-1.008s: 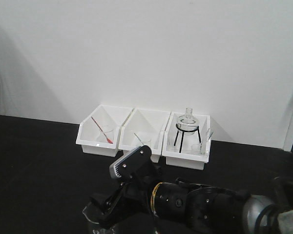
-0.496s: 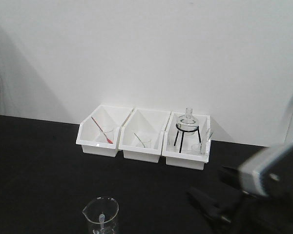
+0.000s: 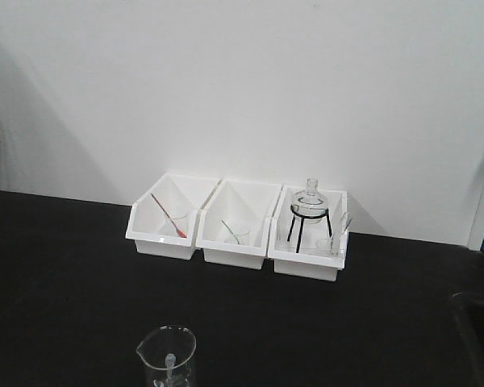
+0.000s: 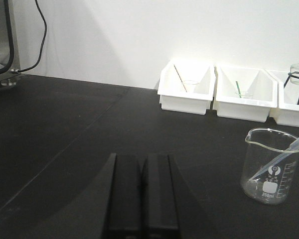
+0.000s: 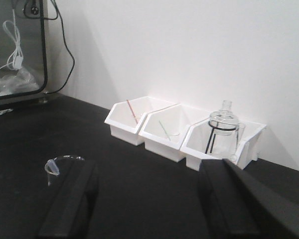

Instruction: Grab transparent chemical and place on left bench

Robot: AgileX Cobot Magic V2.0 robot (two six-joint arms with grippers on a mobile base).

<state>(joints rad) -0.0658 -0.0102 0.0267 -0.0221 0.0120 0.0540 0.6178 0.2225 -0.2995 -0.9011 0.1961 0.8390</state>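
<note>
Standing on the left bench (image 4: 65,129), the beaker (image 4: 270,167) is seen with the transparent chemical (image 4: 284,155) leaning inside it, bulb above the rim; the left gripper (image 4: 141,196) is held pressed together and empty, the right gripper (image 5: 149,206) spread wide and empty; the bulb is best pinched from above and drawn out along its own slant, so that the glass is not tipped; open black surface lies left of the beaker, while the white bins (image 4: 217,89) crowd the wall behind.

Three bins (image 3: 238,230) sit side by side against the wall on the left bench (image 3: 56,274); nearer, a beaker (image 3: 167,355) holds the transparent chemical (image 4: 284,154).
</note>
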